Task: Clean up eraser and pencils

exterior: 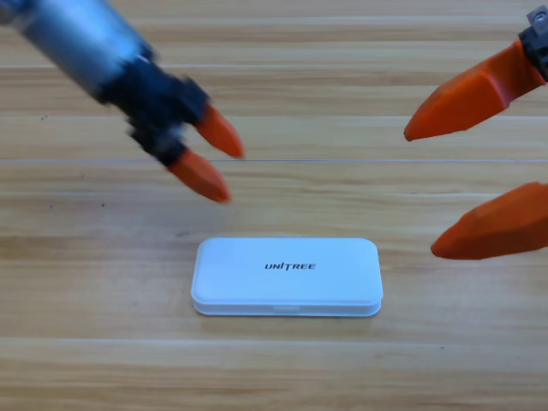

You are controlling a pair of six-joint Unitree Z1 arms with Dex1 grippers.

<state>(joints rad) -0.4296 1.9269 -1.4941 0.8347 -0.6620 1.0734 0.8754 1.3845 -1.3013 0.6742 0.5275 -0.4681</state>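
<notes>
The white case [287, 276] lay shut on the wooden table [86, 360], lid down flat, and neither the eraser nor the pencils showed anywhere, so I judged they were already inside it, though I could not see in, and that little was left but to draw back. My left gripper [221, 163] hung above and to the left of the case, apart from it, jaws spread and holding nothing. My right gripper [419, 190] waited at the right edge, jaws wide apart and empty too.
</notes>
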